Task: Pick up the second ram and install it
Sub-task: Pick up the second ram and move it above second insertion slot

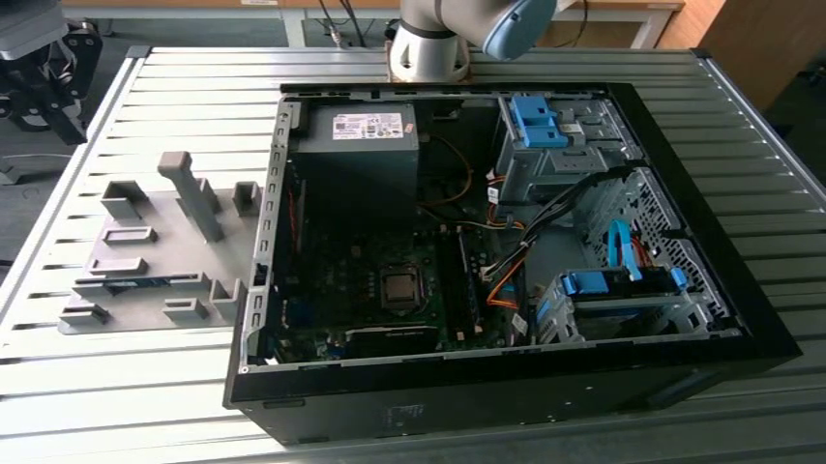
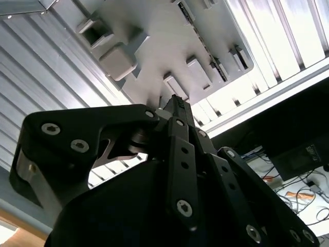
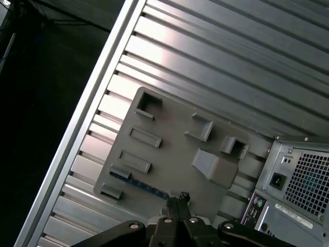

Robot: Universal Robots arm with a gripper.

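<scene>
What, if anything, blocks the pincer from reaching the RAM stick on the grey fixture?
Likely nothing, so yes: the RAM stick lies uncovered on the grey fixture, and the pincer hovers above that fixture with open space between.

On the counter [image 1: 130, 406] I count one open computer case [image 1: 722, 329], and at its nine o'clock one grey holder plate [image 1: 155, 246] with one ram stick [image 1: 130, 282]; inside, one power supply [image 1: 362, 159] and two bright-blue clips [image 1: 533, 121].

Ribbed metal desk [image 1: 761, 145] under bright light.
Its aluminium slats gleam; pale tables [image 1: 633, 14] stand behind, a wooden panel [image 1: 761, 43] at the exterior view's right, dark floor [image 3: 36, 118] alongside.
</scene>
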